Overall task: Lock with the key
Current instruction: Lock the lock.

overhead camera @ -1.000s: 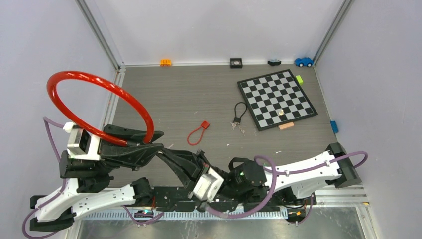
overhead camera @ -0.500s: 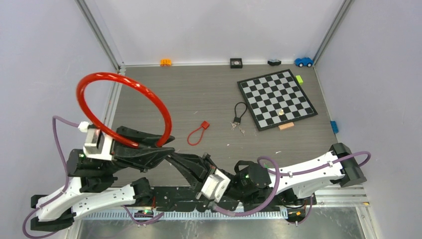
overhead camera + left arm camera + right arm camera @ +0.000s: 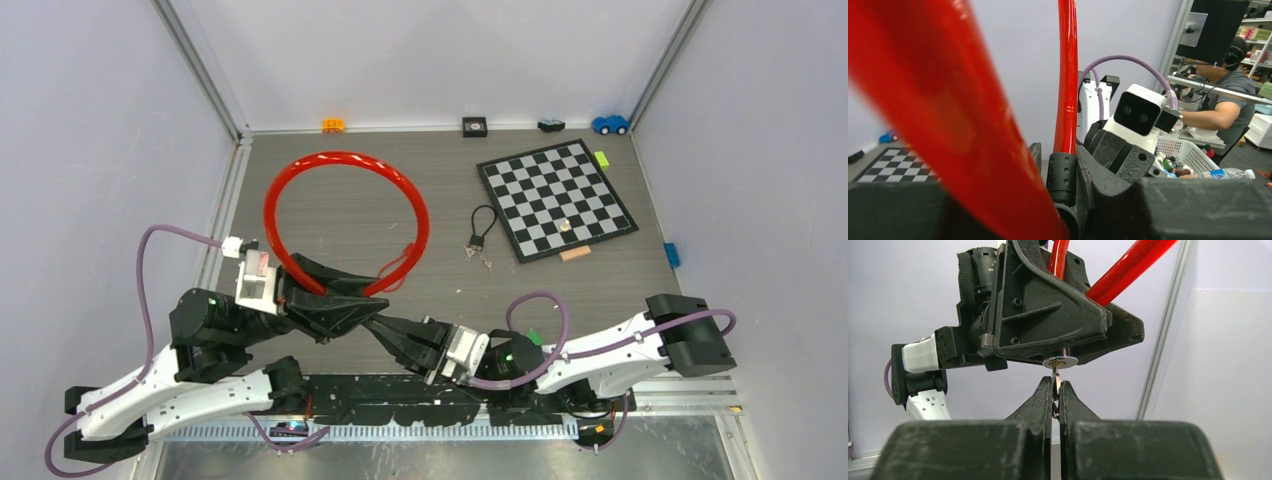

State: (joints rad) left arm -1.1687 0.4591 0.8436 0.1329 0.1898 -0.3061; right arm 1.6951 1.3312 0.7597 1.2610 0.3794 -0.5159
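Right wrist view: the right tool (image 3: 1055,390) is clenched on the key (image 3: 1056,377), whose blade meets the round keyway (image 3: 1060,361); how deep it sits cannot be told. In the top external view, the left tool (image 3: 370,310) grasps the red cable lock (image 3: 345,157) by its black barrel (image 3: 1062,177), above the near-left counter (image 3: 450,180), with the loop leaning toward the far side. The step in hand is judged to be turning the key. To do it well, rotate the right wrist about the key's own axis with no side load, while the left tool braces the barrel against twisting.
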